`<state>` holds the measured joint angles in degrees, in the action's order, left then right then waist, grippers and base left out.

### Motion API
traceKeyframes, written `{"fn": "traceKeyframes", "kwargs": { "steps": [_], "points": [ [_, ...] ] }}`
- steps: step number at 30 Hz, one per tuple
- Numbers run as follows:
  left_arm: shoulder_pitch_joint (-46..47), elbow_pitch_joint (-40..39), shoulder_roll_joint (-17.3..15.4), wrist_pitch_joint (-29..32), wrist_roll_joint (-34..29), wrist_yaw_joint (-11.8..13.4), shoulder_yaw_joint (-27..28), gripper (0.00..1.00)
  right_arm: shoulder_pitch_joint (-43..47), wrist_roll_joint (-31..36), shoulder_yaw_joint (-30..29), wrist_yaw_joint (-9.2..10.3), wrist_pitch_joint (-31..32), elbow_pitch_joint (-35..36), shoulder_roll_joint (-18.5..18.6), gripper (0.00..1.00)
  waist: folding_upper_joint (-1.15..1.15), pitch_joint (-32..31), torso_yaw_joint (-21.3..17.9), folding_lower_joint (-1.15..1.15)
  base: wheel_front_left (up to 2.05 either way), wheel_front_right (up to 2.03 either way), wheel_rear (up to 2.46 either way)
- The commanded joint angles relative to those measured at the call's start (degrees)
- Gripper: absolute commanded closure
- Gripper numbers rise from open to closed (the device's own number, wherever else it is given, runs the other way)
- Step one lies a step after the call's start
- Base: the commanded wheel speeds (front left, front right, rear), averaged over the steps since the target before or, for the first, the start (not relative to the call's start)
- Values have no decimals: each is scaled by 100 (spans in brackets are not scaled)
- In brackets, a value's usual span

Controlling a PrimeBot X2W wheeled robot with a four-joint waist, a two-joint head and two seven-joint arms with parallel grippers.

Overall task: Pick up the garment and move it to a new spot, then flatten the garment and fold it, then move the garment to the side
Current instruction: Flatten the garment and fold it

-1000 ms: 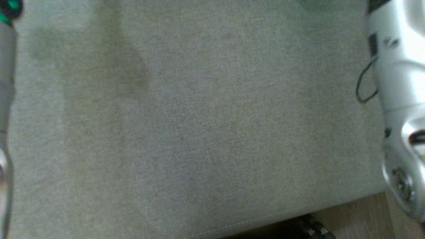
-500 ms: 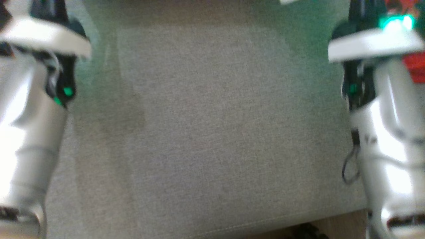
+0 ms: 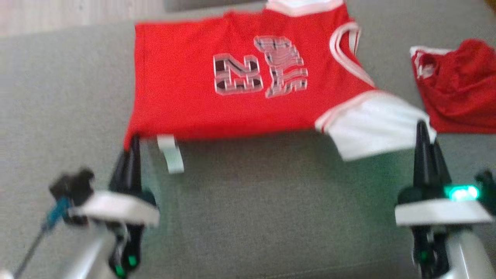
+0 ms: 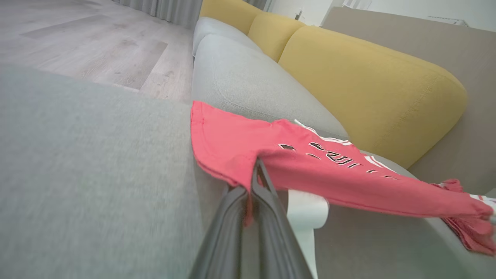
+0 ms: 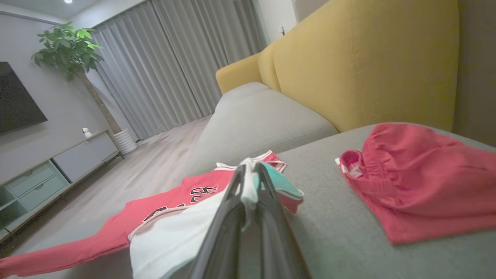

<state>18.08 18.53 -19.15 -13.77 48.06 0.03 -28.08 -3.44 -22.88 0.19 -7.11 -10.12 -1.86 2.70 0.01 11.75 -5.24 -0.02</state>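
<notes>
A broad grey woven sofa seat (image 3: pixel 248 217) is the work surface, with mustard-yellow back cushions (image 4: pixel 368 77) behind it and a pale wood-plank floor (image 4: pixel 97 42) beyond. The red short-sleeved sports jersey with white trim and a striped printed number (image 3: pixel 217 97) lies across the far half of the seat. Its near edge is raised off the cushion and pulled fairly taut between the two arms, while its far edge seems to rest on the fabric.

The left gripper (image 3: pixel 131 145) has its dark fingers pressed together on the red hem corner, just beside a white label strip (image 3: pixel 170 153) that dangles from the hem. The right gripper (image 3: pixel 423 133) is likewise pinched tight on the edge of the white sleeve (image 3: pixel 372 124). A crumpled red garment with a white waistband edge (image 3: pixel 461 93) sits apart on the right and is not touched.

The jersey looks thin, light and limp. It will probably sag between the grips and crease easily, and the smooth knit may slip from a shallow pinch. Stitched hems, corners and sleeve bands look like the firmest places to hold it. Two holds set wide apart should keep it spread for flattening.
</notes>
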Motion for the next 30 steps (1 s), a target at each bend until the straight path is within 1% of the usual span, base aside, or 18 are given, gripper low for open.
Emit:
{"fn": "traceKeyframes", "kwargs": {
  "steps": [1,7,10,12,14,15,16,18,25,30],
  "points": [
    [-210,-432,-155,-76,87,155,198,100,196,-31,72,-37,108,421,18,100,-1,-373,50,2,0,0,0],
    [-1536,-1515,-110,-98,123,698,222,100,1101,-9,-75,-37,458,1129,18,100,-1,-639,71,2,0,0,0],
    [-1961,-1893,-81,-83,189,855,193,100,1358,-63,-140,-37,583,1329,18,100,-1,-654,111,2,0,0,0],
    [-2089,-2011,-70,-18,235,893,146,100,1418,-89,-165,-37,632,1355,18,100,-1,-626,137,2,0,0,0],
    [-2104,-2029,-63,22,250,897,118,100,1410,-105,-165,-37,648,1333,18,100,-1,-604,148,2,0,0,0],
    [-2071,-2044,21,64,370,812,94,100,1338,-106,-158,-37,665,1240,18,100,-1,-550,171,2,0,0,0],
    [-2071,-2044,21,64,370,812,94,100,1338,-106,-158,-37,665,1240,18,100,-1,-550,171,2,0,0,0],
    [-1991,-1977,99,116,501,718,88,100,1237,-86,-157,-37,674,1131,18,100,-1,-487,197,2,0,0,0],
    [-1537,-1573,416,235,939,430,174,100,697,-61,-173,-37,623,558,18,100,-1,-276,320,2,0,0,0],
    [-1110,-1203,524,295,1034,302,219,100,164,-50,-143,-37,613,97,18,100,-1,-154,417,2,0,0,0]
  ]
}}
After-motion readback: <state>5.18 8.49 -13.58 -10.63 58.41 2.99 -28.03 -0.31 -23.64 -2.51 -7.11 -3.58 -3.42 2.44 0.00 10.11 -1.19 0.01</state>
